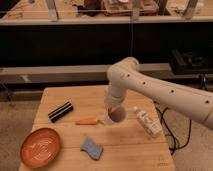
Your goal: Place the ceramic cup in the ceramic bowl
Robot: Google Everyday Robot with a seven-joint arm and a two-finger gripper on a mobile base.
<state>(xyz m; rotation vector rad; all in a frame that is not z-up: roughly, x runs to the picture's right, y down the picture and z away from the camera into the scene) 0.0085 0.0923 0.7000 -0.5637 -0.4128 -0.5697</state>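
The ceramic cup (117,116) is off-white with a brownish inside. It is tipped with its mouth toward the camera, at the middle of the wooden table (130,150). My gripper (114,107) comes down from the white arm on the right and is shut on the cup from above. The ceramic bowl (41,146), orange-red with a pale swirl, sits at the table's front left corner, well to the left of and nearer than the cup.
A white labelled bottle (146,121) lies just right of the cup. An orange stick-like item (87,121) lies just left of it. A black block (61,111) is at the left and a blue cloth (92,148) near the front. Shelving stands behind the table.
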